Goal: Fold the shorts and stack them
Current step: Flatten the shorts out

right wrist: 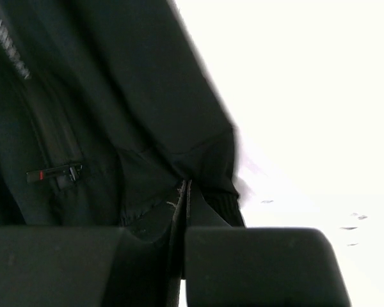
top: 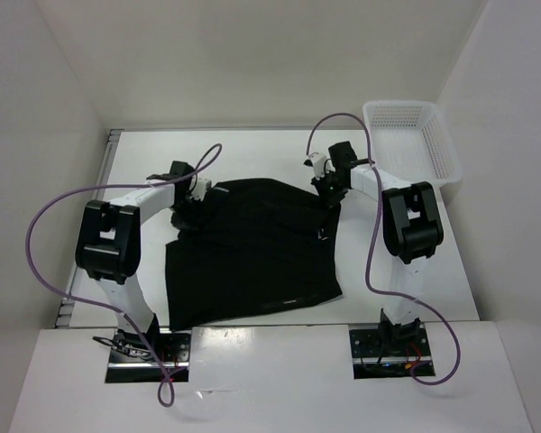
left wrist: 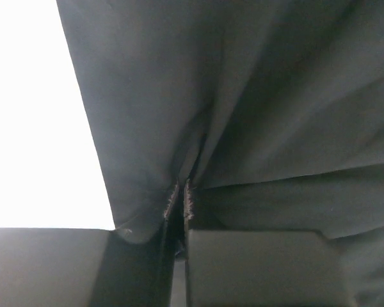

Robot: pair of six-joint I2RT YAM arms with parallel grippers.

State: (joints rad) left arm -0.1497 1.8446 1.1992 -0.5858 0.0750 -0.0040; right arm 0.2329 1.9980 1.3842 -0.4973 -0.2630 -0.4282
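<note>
The black shorts (top: 252, 253) lie spread on the white table, hem toward the near edge, with a tiny pale label (top: 289, 297) near the hem. My left gripper (top: 192, 206) is shut on the far left corner of the shorts; the left wrist view shows the fabric (left wrist: 243, 96) pinched between the closed jaws and pulled into folds. My right gripper (top: 328, 191) is shut on the far right corner; the right wrist view shows black cloth (right wrist: 115, 96) clamped between the jaws, with a zip pull (right wrist: 54, 173) to the left.
A white plastic mesh basket (top: 413, 140) stands at the back right of the table (top: 406, 271). White walls enclose the table on the left, back and right. Purple cables loop from both arms.
</note>
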